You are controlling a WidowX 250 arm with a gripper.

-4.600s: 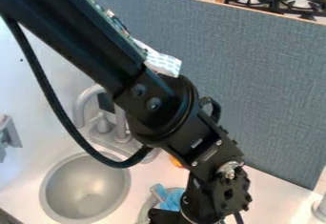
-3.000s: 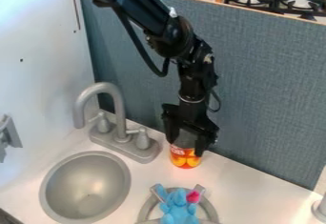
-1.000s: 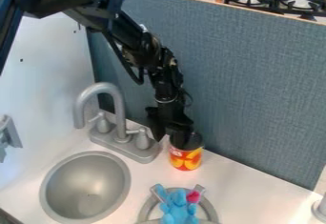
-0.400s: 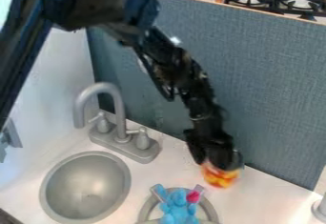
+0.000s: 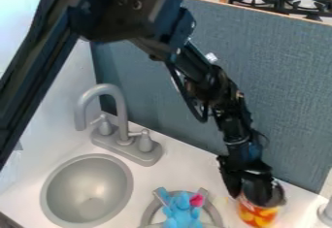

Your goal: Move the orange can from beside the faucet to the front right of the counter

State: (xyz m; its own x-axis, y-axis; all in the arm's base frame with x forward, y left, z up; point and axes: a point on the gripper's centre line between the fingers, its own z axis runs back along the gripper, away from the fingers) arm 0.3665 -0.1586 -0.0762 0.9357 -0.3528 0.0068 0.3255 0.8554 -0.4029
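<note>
The black gripper hangs at the lower right with its fingers apart. It is at the upper part of a can with a red, orange and yellow label. One finger is at the can's left side, and the other overlaps its dark upper part. The can looks upright on the white counter. To its left, a blue plush toy with a pink patch lies on a round grey stand.
A grey sink bowl is at the lower left, with a grey faucet behind it. A blue-grey panel rises along the counter's back. A whitish object stands at the right edge.
Since the view from one second ago, the gripper and the can have moved together to the right and toward the camera. The plush toy has stayed where it was.
</note>
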